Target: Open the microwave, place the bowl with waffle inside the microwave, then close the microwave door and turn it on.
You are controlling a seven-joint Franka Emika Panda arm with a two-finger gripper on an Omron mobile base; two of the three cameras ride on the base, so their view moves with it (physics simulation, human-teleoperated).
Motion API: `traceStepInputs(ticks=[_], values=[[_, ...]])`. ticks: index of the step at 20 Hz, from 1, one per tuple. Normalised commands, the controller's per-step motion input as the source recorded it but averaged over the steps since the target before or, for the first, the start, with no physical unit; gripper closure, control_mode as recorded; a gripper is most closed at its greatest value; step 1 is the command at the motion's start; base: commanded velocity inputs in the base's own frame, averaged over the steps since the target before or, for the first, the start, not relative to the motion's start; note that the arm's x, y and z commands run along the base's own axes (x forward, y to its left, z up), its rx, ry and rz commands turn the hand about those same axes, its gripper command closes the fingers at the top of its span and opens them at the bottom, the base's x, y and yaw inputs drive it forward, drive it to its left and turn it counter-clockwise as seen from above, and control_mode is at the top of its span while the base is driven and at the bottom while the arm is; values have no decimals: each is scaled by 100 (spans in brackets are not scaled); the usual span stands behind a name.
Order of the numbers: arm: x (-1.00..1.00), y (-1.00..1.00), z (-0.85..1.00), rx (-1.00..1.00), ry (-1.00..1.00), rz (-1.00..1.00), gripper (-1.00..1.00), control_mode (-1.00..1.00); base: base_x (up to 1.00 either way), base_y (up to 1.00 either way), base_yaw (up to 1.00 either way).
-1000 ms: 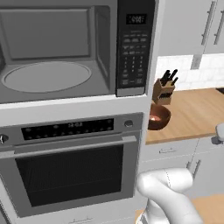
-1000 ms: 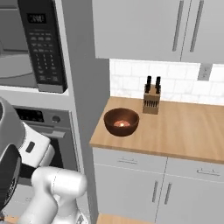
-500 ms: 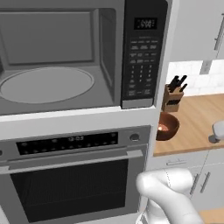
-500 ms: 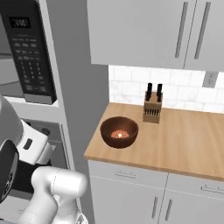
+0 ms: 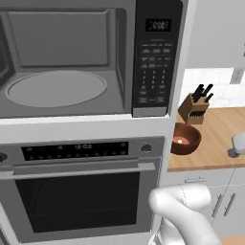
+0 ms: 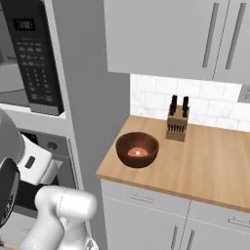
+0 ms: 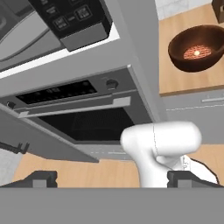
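The whole picture has slid sideways since before, so the camera moved, not the things. The microwave (image 5: 91, 57) is open, grey inside. The brown bowl (image 6: 137, 149) sits on the tabletop (image 6: 215, 171), glowing orange inside. The jaws are wide open, holding nothing.

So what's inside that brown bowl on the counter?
The bowl holds something reddish with a grid pattern and a bright spot in the middle, likely the waffle. Whatever lies under it on the bowl's floor is covered.
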Motion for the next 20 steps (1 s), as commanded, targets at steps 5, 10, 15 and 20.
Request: traceStepInputs(ticks=[5, 10, 15, 20], values=[[0, 0, 0, 0, 0, 0, -100, 100, -9, 16, -8], [0, 0, 0, 0, 0, 0, -100, 100, -22, 21, 6], [0, 0, 0, 0, 0, 0, -100, 100, -62, 41, 22], [0, 0, 0, 0, 0, 0, -100, 100, 0, 3, 26]])
